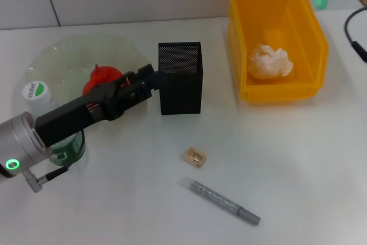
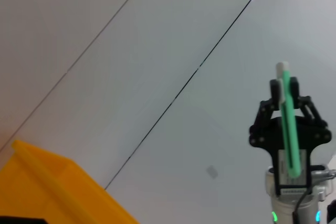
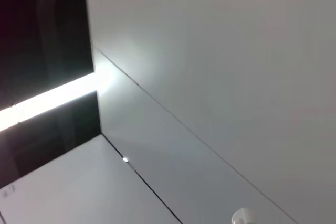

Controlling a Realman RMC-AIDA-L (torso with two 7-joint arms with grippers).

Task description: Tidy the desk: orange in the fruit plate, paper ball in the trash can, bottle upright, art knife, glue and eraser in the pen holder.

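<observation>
The left claw [image 1: 153, 77] reaches across the fruit plate [image 1: 63, 55] to touch the pen holder [image 1: 180, 77]; whether it is open cannot be told. The right claw [image 2: 286, 109] grips a green stick, likely glue, high at the far right. The orange [image 1: 98, 78] sits on the plate, the paper ball [image 1: 269, 61] in the trash can [image 1: 241, 38], the bottle [image 1: 49, 119] upright. Steadying the holder, the stick should descend vertically, centred over the mouth. The eraser [image 1: 194, 156] and the grey knife [image 1: 223, 201] remain on the surface [image 1: 298, 164].

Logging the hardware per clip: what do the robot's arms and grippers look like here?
The left arm has a silver-grey cylindrical wrist segment with a glowing green ring light, then a black casing. The left gripper is black linkage. The right gripper, seen from the left wrist view, is a black scissor-linkage on a silver wrist with green and blue lights and a dark cable.
</observation>
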